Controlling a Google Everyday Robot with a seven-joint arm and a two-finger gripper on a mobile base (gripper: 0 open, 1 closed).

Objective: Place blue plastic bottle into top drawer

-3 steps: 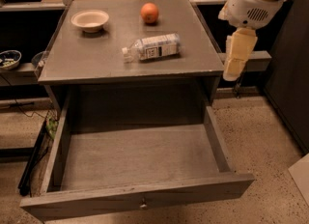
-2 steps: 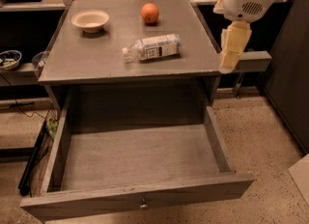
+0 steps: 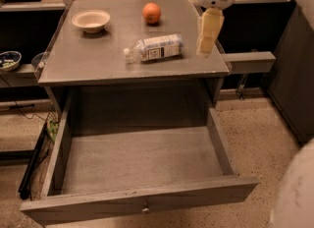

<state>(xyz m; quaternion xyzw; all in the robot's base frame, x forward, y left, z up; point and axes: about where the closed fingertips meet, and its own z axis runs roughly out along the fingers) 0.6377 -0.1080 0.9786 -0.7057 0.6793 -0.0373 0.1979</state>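
The gripper (image 3: 206, 50) is hovering at the table's (image 3: 88, 65) 3 o'clock edge, its opening impossible to tell; the blue plastic bottle (image 3: 156, 48) is lying sideways at its 9 o'clock; it should be descending across the label before heading to the open top drawer (image 3: 196, 192) at 6 o'clock.

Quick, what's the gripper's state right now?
Gripper: open or shut cannot be told; it holds nothing and hangs over the table's right side, just right of the blue plastic bottle lying there.
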